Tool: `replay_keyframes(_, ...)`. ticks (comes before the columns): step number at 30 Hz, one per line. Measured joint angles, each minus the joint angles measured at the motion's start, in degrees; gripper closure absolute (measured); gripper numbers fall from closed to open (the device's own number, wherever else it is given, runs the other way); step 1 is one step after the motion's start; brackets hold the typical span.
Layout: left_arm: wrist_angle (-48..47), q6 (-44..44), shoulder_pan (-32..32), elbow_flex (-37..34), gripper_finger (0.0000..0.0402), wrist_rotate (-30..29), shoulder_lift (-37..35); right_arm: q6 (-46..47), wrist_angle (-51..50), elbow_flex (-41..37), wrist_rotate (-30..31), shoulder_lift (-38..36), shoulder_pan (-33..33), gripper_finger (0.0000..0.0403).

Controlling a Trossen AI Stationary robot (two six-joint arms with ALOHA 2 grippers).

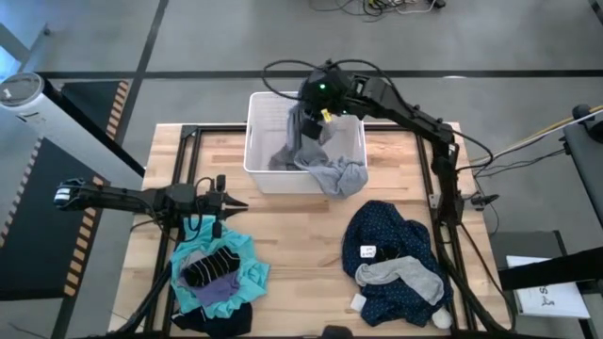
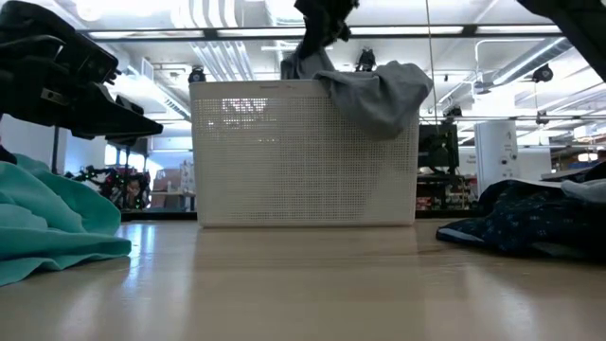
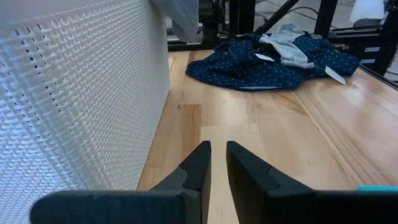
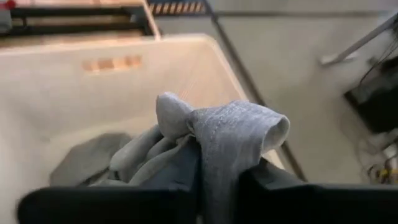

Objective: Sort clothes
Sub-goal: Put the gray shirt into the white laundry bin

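Observation:
A white plastic basket (image 1: 259, 141) stands at the table's far middle. A grey garment (image 1: 330, 165) lies in it and drapes over its right and near rim. My right gripper (image 1: 308, 122) is above the basket, shut on that grey garment (image 4: 230, 140). A navy white-dotted garment (image 1: 396, 259) with a grey piece (image 1: 405, 275) on it lies at the near right. A teal shirt (image 1: 240, 259) with black striped socks (image 1: 212, 266) and a purple piece (image 1: 219, 297) lies at the near left. My left gripper (image 1: 236, 201) hovers left of the basket, its fingers nearly together, empty. My right gripper pinches a bunched fold of the grey garment (image 4: 214, 149) between its two fingers, coming from above and pointing down into the basket. The cloth hangs slack below the fingers, its lower part inside the basket and over the rim (image 1: 344, 179).
Black frame rails (image 1: 443, 217) run along the table's left and right sides. Bare wood (image 1: 301, 245) lies between the two piles, near of the basket. The basket wall (image 3: 81, 93) stands close beside my left gripper.

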Motion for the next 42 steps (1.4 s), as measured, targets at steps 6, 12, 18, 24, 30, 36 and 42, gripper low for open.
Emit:
replay_keyframes(6, 0.0, 1.2, 0.0, 0.0, 0.0364, 0.0, 0.0, 1.3, -3.3, 0.0, -0.4, -0.5, 0.5, 0.0241)
replay_keyframes(12, 0.0, 6.2, 0.0, 0.0, 0.0364, -0.1, 0.0, 1.5, -12.2, 0.0, -0.4, -5.4, 1.6, 0.0193)
replay_keyframes(18, 0.0, 4.4, 0.0, 0.0, 0.0364, -0.1, 0.0, 1.6, -22.9, -0.3, -0.3, -10.9, 6.2, 0.0272)
replay_keyframes(24, 0.1, 4.3, 0.0, 0.0, 0.0364, -0.1, 0.0, 1.4, -27.6, -0.9, 0.1, -13.4, 17.0, 0.0367)
replay_keyframes(30, 0.1, 4.3, 0.0, 0.0, 0.0364, -0.1, 0.0, 10.3, -29.9, -5.3, 6.1, -13.2, 27.1, 0.0339)
replay_keyframes(36, 0.1, 4.3, 0.0, 0.0, 0.0364, -0.1, 0.0, 15.4, -28.0, -16.3, 15.0, -13.3, 33.8, 0.0250)
replay_keyframes(42, 0.1, 4.3, 0.0, 0.0, 0.0364, -0.1, 0.0, 14.4, -21.5, -28.0, 21.7, -13.4, 36.7, 0.0189)
